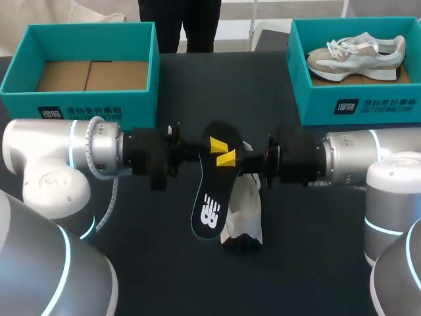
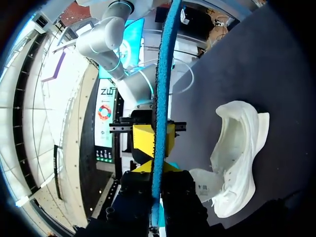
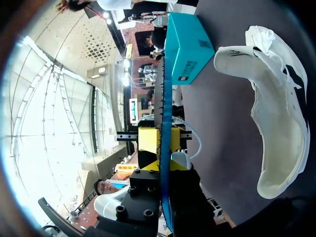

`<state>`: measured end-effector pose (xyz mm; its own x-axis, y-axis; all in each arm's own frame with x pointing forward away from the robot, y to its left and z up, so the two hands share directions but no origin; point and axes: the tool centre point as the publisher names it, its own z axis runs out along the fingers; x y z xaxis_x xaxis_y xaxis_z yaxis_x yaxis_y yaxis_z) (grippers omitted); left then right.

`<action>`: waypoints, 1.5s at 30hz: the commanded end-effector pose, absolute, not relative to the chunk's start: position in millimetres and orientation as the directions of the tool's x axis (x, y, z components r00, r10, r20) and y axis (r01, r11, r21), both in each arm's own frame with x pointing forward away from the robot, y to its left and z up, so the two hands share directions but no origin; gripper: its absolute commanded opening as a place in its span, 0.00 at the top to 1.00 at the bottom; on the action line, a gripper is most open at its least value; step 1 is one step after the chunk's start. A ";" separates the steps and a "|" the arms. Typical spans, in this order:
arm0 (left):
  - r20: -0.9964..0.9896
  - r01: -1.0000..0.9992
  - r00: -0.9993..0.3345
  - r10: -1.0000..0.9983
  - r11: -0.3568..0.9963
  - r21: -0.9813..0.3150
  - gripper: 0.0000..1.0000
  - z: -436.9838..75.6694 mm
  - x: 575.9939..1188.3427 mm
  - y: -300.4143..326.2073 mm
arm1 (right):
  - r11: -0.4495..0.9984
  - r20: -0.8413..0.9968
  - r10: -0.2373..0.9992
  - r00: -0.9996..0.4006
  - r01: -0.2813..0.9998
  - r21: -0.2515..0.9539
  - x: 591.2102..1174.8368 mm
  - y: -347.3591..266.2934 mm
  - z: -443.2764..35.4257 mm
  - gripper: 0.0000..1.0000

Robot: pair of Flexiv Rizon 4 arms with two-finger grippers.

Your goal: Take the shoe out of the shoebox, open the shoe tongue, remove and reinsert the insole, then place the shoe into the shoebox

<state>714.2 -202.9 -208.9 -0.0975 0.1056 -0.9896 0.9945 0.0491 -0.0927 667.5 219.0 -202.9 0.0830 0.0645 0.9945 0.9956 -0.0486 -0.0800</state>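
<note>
A dark table (image 1: 316, 250) fills the scene, and both silver arms come in low across it. The left arm (image 1: 79, 155) and right arm (image 1: 355, 155) point straight at each other.

Nearest the robot is the shoe (image 1: 242, 210). It is white with soft, creased uppers, and it rests on the table just under and a little to the right of where the grippers meet. In the wrist views it stands on its sole with its opening gaping wide and its pale lining showing.

Above the shoe and clear of the table hangs the insole (image 1: 210, 197). It is black on its broad face with a white logo near the lower end, and its blue, rough-textured edge shows edge-on to both wrist cameras. It tilts down towards the robot from where it is held.

The left gripper (image 2: 154, 148) is clamped on the insole, with a yellow tip pressed to each face. The right gripper (image 3: 159, 148) pinches the same end from the opposite side in the same way.

Farther back at the left is a teal shoebox (image 1: 79, 99) with a brown cardboard floor. At the far right, a second teal box (image 1: 309, 108) holds a white and beige sneaker (image 1: 358, 56) lying on its side.
</note>
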 end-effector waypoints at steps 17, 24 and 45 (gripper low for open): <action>-0.990 0.993 -0.106 0.089 0.051 -0.102 1.00 -211.3 707.3 -207.2 | -0.059 0.994 0.065 0.083 0.995 -0.079 670.2 227.1 -205.0 1.00; -0.982 0.986 -0.159 0.103 0.059 -0.153 1.00 -209.3 708.3 -195.7 | -0.075 0.990 0.126 -0.056 0.995 0.066 657.7 205.3 -196.0 0.00; -0.926 0.931 -0.364 0.102 0.016 -0.364 1.00 -192.9 704.5 -179.4 | 0.036 0.855 0.309 -0.416 0.904 0.426 645.6 180.7 -176.2 0.00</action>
<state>705.4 -179.8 -192.6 -0.3644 0.1030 -0.9255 0.9309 0.0147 -0.3649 646.7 180.5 -177.4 -0.4174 0.3020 0.8571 0.9032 0.0340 0.4279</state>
